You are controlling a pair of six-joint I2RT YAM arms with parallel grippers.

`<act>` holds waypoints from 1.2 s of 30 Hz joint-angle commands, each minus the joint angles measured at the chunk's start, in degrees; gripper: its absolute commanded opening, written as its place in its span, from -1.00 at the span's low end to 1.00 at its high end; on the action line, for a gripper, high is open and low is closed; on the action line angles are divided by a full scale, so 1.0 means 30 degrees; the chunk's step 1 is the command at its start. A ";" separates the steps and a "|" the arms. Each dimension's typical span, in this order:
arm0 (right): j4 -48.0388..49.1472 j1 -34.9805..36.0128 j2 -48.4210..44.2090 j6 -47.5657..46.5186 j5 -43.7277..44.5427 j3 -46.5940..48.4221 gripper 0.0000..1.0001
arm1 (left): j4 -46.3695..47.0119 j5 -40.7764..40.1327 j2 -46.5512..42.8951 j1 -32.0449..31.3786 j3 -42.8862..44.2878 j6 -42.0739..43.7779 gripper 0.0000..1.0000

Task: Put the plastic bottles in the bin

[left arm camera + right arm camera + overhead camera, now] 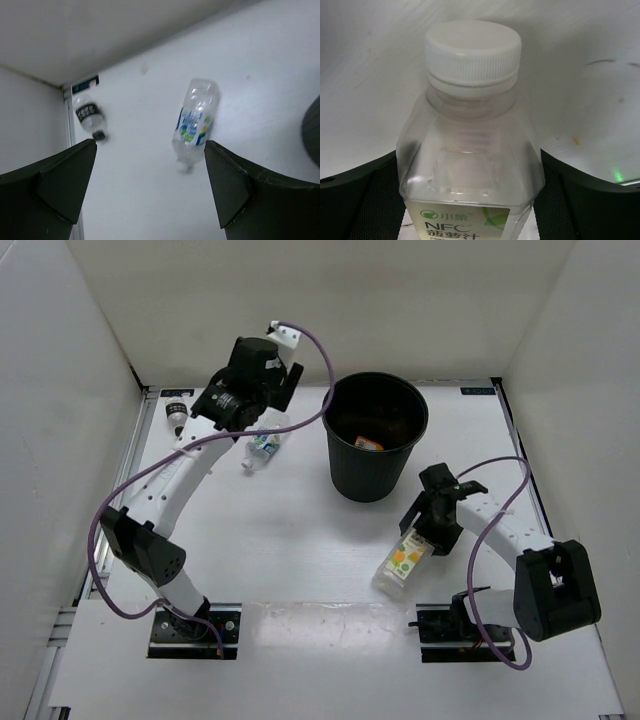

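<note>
Fruit-label bottle [470,165] lies on its side near-right of the bin [340,455], with the right gripper [428,532] clamped on its sides. Left of bin: blue-label bottle [194,122], with black-cap bottle [90,117] farther left; left gripper [150,150] spread wide above. Orange bottle [368,443] inside bin.

The left arm [185,465] is stretched forward, the left hand [150,146] spread wide. The right arm [510,530] is folded low, the right hand [470,190] apparently closed around a bottle [470,145].
</note>
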 commanded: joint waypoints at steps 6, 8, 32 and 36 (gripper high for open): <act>-0.3592 -0.1954 -0.1944 -0.3040 0.6485 0.6888 -0.64 | -0.1025 -0.0625 -0.1778 0.2999 -0.4733 -0.1262 1.00; -0.3829 -0.1954 -0.1946 -0.3630 0.9768 0.9417 -0.71 | -0.1025 -0.0830 -0.1981 0.3674 -0.5964 -0.1757 1.00; 0.7743 0.5075 0.4614 -1.4707 0.9137 1.7812 -0.36 | -0.1025 0.0103 -0.2160 0.5170 -1.0570 -0.1818 1.00; 0.7335 0.5458 0.4966 -1.4707 0.8313 1.7135 0.31 | -0.1025 0.0748 -0.1223 0.5170 -0.8962 -0.1644 1.00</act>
